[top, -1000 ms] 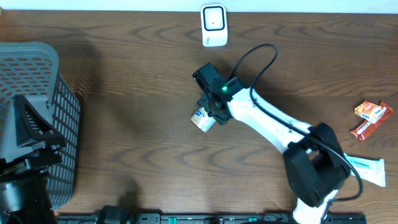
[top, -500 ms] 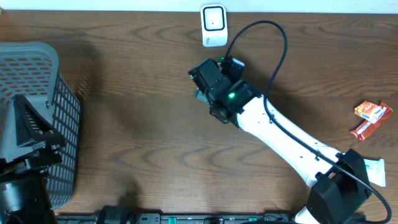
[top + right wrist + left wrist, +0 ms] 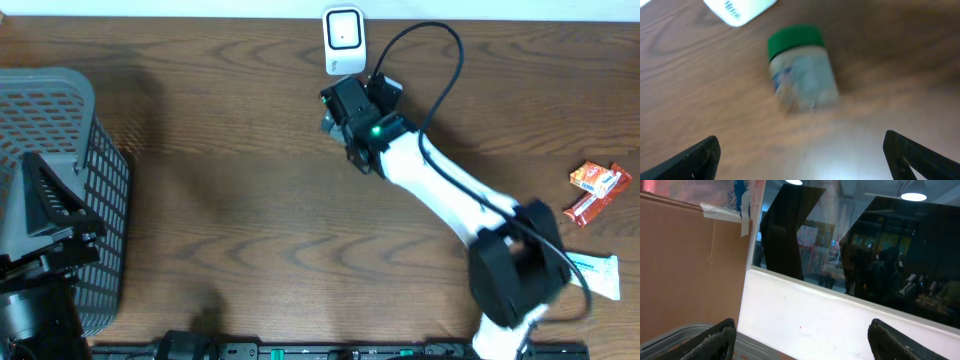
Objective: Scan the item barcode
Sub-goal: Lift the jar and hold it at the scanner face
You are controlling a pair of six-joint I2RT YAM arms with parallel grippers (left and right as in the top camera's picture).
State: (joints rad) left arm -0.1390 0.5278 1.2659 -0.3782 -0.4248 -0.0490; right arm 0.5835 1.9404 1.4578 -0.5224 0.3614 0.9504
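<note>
Reading anything here is hard. The small jar (image 3: 802, 75) wears a pale label with blue marks, but the right wrist view is smeared and no word comes clear. Its green lid (image 3: 795, 41) points toward the white scanner (image 3: 343, 40), whose body shows a scrap of dark lettering in that view, cut off by the top edge and unreadable. The jar rests on the brown worktop (image 3: 220, 200) just beside the scanner, apart from it.

The right end effector (image 3: 805, 155) hangs over the jar with its fingers (image 3: 700, 157) spread wide and nothing between them; neither touches the jar. From overhead the jar is almost wholly hidden under that arm's black wrist, and a black cable (image 3: 440, 50) loops above it.

The left end effector (image 3: 802, 340) is also spread and empty, pointed up at a white wall and a dark window (image 3: 865, 255) beside taped cardboard (image 3: 685, 270).

A grey basket (image 3: 60, 120) sits at the left edge, partly covered by the left arm. Well to the right lie an orange packet (image 3: 598, 178) and a red bar (image 3: 590, 207), print too small to read, and a white-and-teal packet (image 3: 598, 275) half hidden behind the right arm.
</note>
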